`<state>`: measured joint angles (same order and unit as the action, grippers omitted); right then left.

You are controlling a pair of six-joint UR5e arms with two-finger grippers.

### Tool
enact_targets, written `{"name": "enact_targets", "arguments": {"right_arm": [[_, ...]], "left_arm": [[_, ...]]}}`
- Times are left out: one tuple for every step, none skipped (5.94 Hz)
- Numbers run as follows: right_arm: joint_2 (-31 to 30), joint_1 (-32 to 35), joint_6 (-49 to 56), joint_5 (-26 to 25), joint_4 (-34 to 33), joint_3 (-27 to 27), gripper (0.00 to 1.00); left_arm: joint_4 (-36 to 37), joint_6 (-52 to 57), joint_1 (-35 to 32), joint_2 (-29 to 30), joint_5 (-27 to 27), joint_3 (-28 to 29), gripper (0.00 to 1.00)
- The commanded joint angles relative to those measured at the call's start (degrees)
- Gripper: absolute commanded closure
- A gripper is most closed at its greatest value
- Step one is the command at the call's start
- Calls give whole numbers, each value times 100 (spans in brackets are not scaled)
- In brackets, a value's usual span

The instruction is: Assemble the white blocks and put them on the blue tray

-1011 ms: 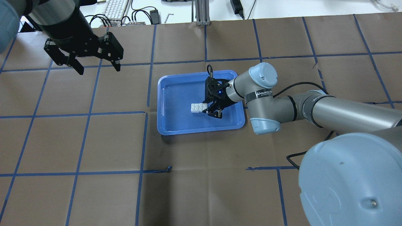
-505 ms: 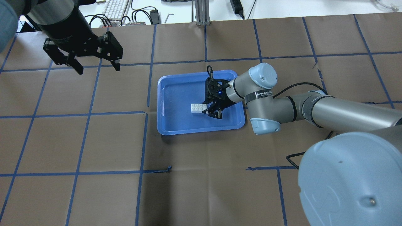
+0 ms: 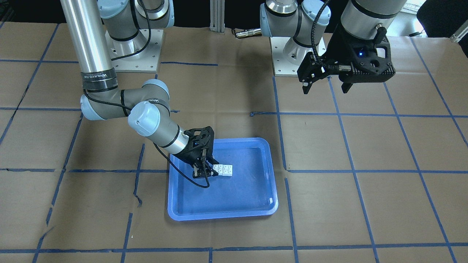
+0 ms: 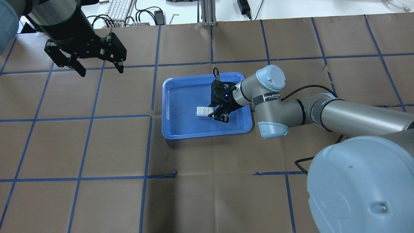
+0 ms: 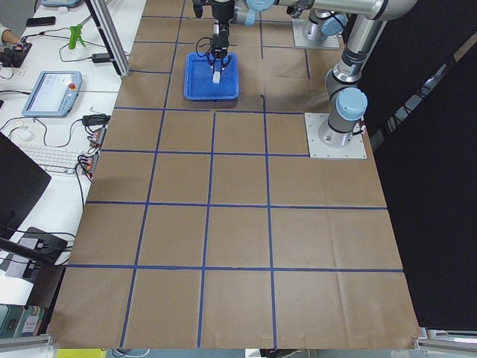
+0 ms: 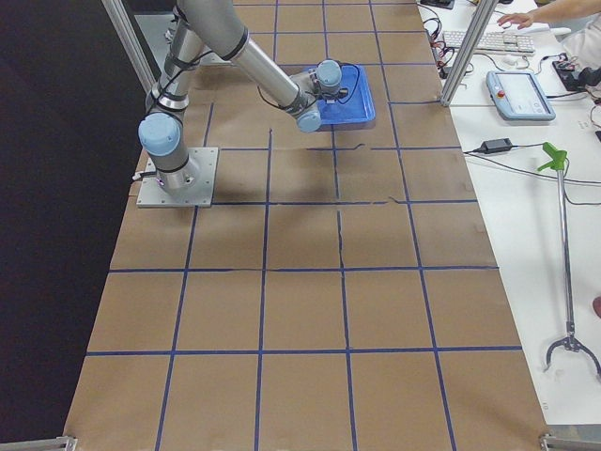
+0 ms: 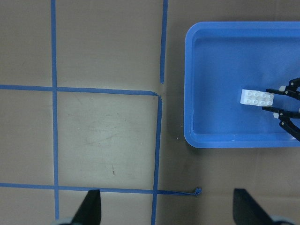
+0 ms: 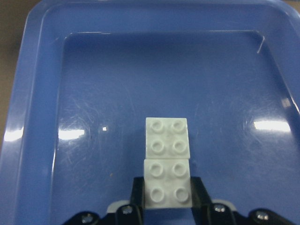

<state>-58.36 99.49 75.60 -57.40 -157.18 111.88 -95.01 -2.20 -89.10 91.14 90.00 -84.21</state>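
Moved since earlier: nothing; all as it was.
Right gripper (image 8: 167,187): low over the tray floor, fingers (image 8: 137,192) closed against both sides of the nearer block, at the bottom centre of its wrist view.
White blocks (image 8: 167,140): two in a row, edge to edge, studs up, lying on the tray floor, at the centre of the overhead view; locked together or merely touching, cannot tell.
Blue tray (image 4: 181,97): flat on the table, centre of the overhead view.
Left gripper: spread wide, holding nothing, hanging above the table, well apart from the tray.
Table (image 4: 97,145): brown paper, blue tape grid.
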Motion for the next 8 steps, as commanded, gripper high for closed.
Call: {"name": "enact_targets", "arguments": {"right_arm": [[1, 0, -1, 1, 3, 0, 68], [1, 0, -1, 9, 11, -8, 62], [1, 0, -10, 44, 3, -9, 48], [9, 0, -10, 53, -15, -17, 45], [1, 0, -1, 53, -41, -17, 44], [9, 0, -1, 53, -59, -17, 45], [9, 0, 8, 53, -76, -35, 45], [9, 0, 8, 53, -76, -35, 45]], "left_arm": [[0, 0, -2, 0, 9, 1, 0], [0, 0, -2, 0, 9, 1, 0], [0, 9, 6, 0, 9, 1, 0], [0, 0, 6, -8, 9, 1, 0], [0, 0, 6, -9, 9, 1, 0], [0, 9, 6, -9, 9, 1, 0], [0, 9, 6, -9, 9, 1, 0], [0, 9, 6, -9, 9, 1, 0]]}}
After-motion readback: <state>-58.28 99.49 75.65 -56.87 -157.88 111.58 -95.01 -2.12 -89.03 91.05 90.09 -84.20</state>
